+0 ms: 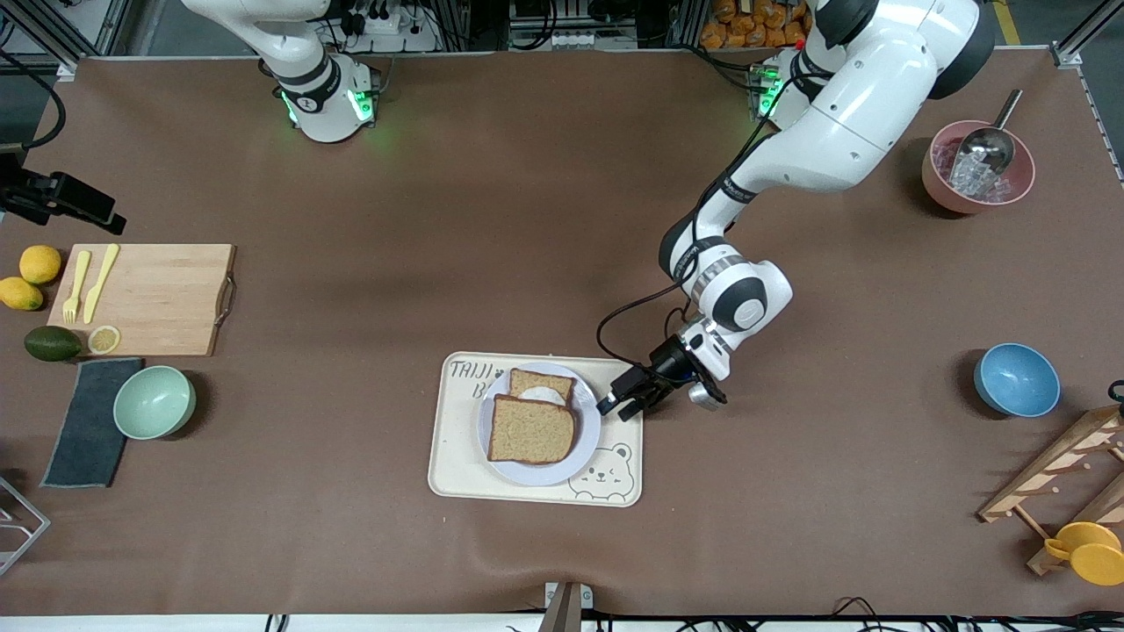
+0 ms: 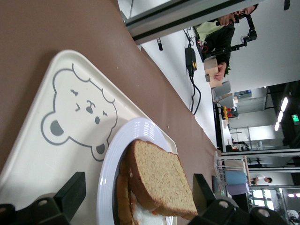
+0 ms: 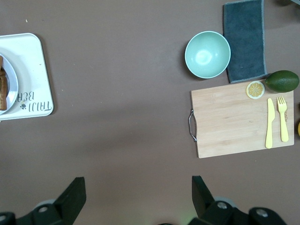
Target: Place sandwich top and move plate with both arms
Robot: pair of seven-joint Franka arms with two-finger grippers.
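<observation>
Brown worktop wall to wall, robot bases along its upper edge in the front view.

Left arm reaching down from its base toward the middle, elbow bent. Right arm drawn up at its own base, waiting.

Wooden cutting board at the right arm's end, carrying a yellow knife, a yellow fork and a lemon slice. Cream tray with a bear drawing in the middle, nearer the front camera than the board. Dark grey cloth nearer the camera than the board, touching the mint bowl. Pink bowl with ice and a metal scoop at the left arm's end; blue bowl nearer the camera than that. Wooden rack near the blue bowl, a yellow cup at its foot.

Plate on the tray, round and pale. Sandwich top lying on the plate, resting on the egg-topped slice and shifted toward the camera, so that slice shows past its edge.

Left hand just beside the plate, low over the tray's edge, fingers spread apart, holding nothing, bread between and ahead of them in the left wrist view. Right hand high over bare worktop, fingers wide apart and empty.

Avocado and two lemons beside the board.
</observation>
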